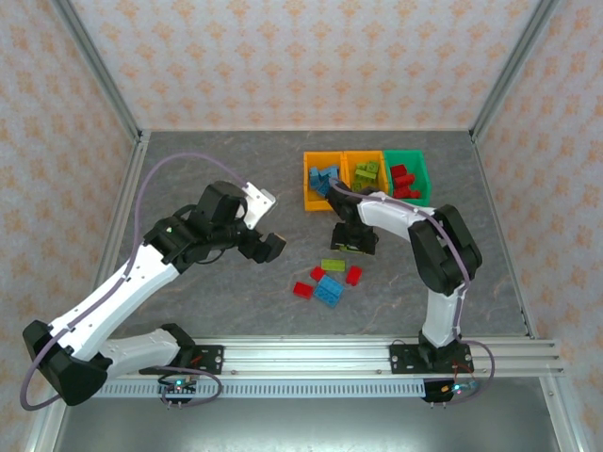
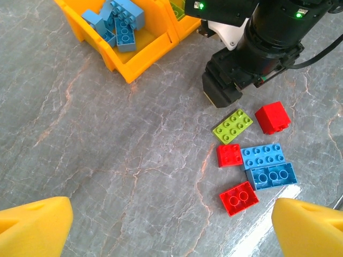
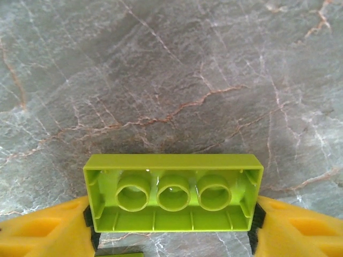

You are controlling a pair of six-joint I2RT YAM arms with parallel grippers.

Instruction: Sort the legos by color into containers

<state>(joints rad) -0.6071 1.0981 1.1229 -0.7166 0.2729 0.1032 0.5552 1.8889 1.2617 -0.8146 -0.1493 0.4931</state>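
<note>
My right gripper is closing on a lime green lego at its two short ends, with the hollow underside facing the camera. From above, this gripper sits just in front of the containers. They are an orange bin with blue legos, an orange bin with lime ones, and a green bin with red ones. Loose legos lie on the table: a lime one, red ones and two blue ones. My left gripper is open, left of that pile.
The grey marbled table is walled at the back and both sides. A metal rail runs along the near edge. My right arm's black wrist hangs just behind the loose lime lego.
</note>
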